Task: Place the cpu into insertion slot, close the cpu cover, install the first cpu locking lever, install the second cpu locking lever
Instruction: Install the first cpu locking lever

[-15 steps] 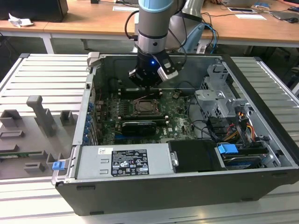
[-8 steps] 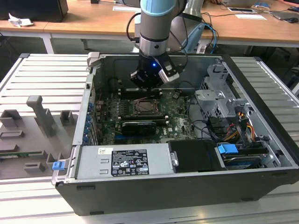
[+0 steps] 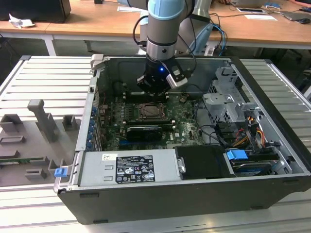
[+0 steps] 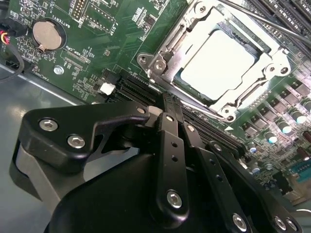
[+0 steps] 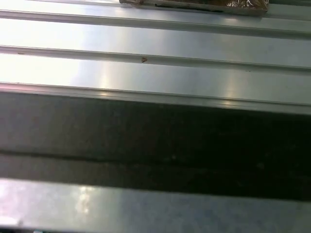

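since the cpu [image 4: 217, 65] is already being kept seated in the insertion slot [image 4: 165, 51] beneath the lowered cpu cover [image 4: 272, 68], the gripper [image 4: 167, 112], clenched on nothing, is being held just beside the socket's edge, seemingly for lever work.

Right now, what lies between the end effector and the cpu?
In the second wrist view, the end effector sits short of the cpu. Between them run long black slots on the green board and the near edge of the cpu cover.
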{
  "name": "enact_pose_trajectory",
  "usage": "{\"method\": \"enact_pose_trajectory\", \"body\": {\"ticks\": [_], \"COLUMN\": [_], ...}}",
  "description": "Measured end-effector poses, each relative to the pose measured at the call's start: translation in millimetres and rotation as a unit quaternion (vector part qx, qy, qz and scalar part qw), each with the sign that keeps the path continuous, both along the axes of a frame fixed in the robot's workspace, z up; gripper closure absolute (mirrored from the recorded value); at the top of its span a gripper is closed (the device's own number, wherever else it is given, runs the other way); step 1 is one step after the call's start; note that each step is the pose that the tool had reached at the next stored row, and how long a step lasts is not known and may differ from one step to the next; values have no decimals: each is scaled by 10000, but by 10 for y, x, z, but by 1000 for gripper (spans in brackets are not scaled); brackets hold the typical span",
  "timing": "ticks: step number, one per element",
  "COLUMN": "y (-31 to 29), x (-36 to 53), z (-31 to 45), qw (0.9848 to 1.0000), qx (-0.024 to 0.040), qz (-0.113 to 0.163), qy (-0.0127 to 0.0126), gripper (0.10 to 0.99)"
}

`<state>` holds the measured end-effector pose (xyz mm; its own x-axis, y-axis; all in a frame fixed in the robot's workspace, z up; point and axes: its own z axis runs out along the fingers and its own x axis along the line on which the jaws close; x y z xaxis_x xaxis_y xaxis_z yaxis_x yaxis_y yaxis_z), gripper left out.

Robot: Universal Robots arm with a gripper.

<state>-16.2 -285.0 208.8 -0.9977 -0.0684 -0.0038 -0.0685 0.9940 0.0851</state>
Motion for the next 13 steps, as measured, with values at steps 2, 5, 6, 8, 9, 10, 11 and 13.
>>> {"method": "enact_pose_trajectory", "body": {"ticks": [2,5,6,8,9,10,11,13], "y": [0,0,-1,-1,0,0,0,-1], "x": [9,14,14,14,15,15,15,15], "z": [-13,-38,-41,-42,-43,-43,-46,-54], "qw": [10000,10000,10000,10000,10000,10000,10000,10000], "qx": [-2,-14,-19,-21,-20,-21,-29,-41], "qz": [0,-1,0,0,0,0,0,0], "qy": [0,0,1,1,0,0,0,1], "gripper": [980,980,980,980,980,980,980,980]}}
